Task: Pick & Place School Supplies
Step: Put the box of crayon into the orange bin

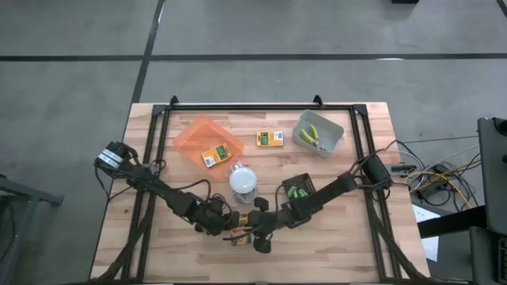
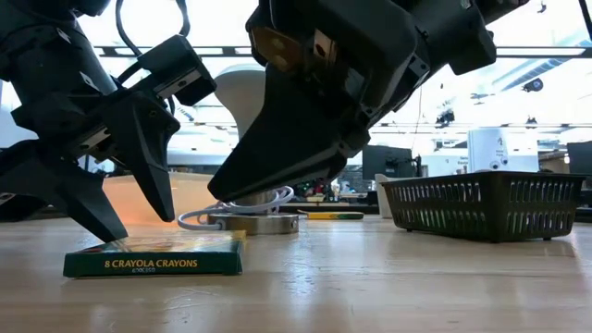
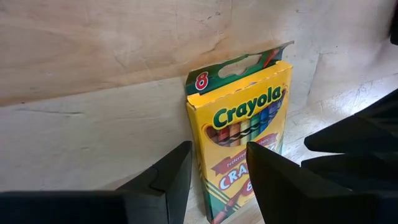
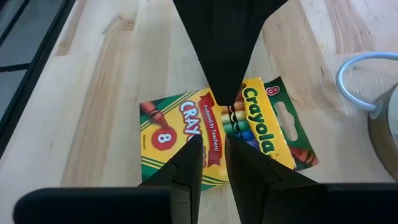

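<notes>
A yellow-and-green Crayola crayon box [image 2: 155,263] lies flat on the wood near the table's near edge [image 1: 240,237]. My left gripper [image 2: 146,229] is open and points slantwise down at it; in the left wrist view the box [image 3: 242,124] runs forward between its fingers. My right gripper [image 4: 214,142] hangs over the same box [image 4: 168,134] from the right, open by a narrow gap and clear of it [image 2: 220,196]. A second crayon box [image 1: 270,139] lies on the table, and a third [image 1: 214,156] sits in the orange tray. My left gripper comes at the crayon box from above and from the table's left, slanting down. Its lower fingertip [image 2: 118,237] meets the box's top face near one end [image 2: 102,248]. The other finger stands just above the box. The box stays flat on the table.
White domed object on a clear base [image 1: 244,180] with a looped cable stands just beyond the box. Black tray [image 1: 299,188] with green chunks is to the right. Grey tray [image 1: 318,133] holds green-handled tools, orange tray [image 1: 202,136] far left. Bare wood on both near corners.
</notes>
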Controlling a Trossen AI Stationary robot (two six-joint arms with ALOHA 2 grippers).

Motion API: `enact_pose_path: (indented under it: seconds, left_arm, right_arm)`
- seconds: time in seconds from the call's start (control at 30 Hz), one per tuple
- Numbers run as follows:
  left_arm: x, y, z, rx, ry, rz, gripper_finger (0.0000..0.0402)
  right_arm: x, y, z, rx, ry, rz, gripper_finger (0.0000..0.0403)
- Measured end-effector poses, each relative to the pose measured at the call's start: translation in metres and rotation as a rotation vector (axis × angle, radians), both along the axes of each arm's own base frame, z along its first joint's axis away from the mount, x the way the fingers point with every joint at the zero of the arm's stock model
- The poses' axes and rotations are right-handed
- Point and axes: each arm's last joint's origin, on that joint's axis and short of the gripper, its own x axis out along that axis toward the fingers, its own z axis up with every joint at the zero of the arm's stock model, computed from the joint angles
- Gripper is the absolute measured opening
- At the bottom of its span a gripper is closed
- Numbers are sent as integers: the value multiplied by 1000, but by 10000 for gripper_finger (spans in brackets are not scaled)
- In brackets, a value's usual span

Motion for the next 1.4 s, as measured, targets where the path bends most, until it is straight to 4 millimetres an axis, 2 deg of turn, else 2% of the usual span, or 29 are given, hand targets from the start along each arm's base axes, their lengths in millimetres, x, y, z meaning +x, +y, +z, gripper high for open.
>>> enact_pose_path:
  seconds: [0.63, 0.8, 0.93, 1.2, 1.4]
  left_arm:
    - [0, 0, 0, 0, -1, 1, 161]
    - [0, 0, 0, 0, -1, 1, 161]
    - [0, 0, 0, 6, -2, -6, 161]
    - [0, 0, 0, 10, -3, -11, 161]
    - [0, 0, 0, 11, -3, -10, 161]
  right_arm:
    - [-5, -3, -8, -2, 29, -16, 68]
    - [-4, 0, 5, -22, -62, -1, 68]
    - [-12, 8, 9, 11, -204, 36, 68]
    - [-46, 3, -13, 47, -321, 65, 68]
    - [-47, 2, -17, 2, -325, 88, 68]
